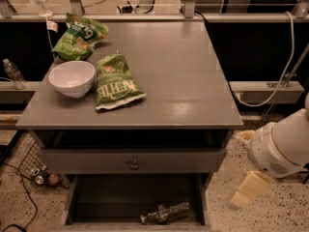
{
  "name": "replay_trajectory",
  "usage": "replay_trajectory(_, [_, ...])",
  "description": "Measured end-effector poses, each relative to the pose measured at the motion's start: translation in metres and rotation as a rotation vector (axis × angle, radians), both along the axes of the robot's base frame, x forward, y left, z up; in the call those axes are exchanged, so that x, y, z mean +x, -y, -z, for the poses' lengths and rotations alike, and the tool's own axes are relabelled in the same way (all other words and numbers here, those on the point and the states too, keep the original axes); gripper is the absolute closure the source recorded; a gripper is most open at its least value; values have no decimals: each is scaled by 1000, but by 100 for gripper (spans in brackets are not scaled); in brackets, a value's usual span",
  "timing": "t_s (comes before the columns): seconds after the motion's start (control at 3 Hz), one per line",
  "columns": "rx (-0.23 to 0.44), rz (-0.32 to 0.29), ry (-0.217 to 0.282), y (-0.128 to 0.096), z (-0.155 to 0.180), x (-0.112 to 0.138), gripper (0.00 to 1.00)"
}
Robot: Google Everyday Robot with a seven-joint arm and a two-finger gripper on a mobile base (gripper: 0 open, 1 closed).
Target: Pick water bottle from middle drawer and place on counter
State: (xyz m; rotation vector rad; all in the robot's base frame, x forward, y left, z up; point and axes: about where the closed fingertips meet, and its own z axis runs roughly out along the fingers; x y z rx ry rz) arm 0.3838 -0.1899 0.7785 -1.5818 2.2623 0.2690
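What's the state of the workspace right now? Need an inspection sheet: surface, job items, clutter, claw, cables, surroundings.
Surface: counter is grey and glossy, with a glare patch near its front right.
Job's things: water bottle lies on its side near the front of the open middle drawer; not yet grasped.
Clutter: white bowl, far chip bag and near chip bag, all on the counter's left half.
Grippers: claw hangs right of the cabinet over the speckled floor, apart from drawer and bottle.
Cables: white cable runs down behind the counter's right side.
Surroundings: second clear bottle stands on the ledge at left; closed drawer front sits above the open drawer.
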Motion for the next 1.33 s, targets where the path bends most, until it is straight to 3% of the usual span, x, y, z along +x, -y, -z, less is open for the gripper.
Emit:
replay_trajectory(0.67, [29, -64, -58, -44, 66, -4, 0])
replay_trajectory(1.0, [28, -66, -59, -45, 66, -4, 0])
replay_trajectory(1.33, [25, -129, -62, -45, 96, 4, 0])
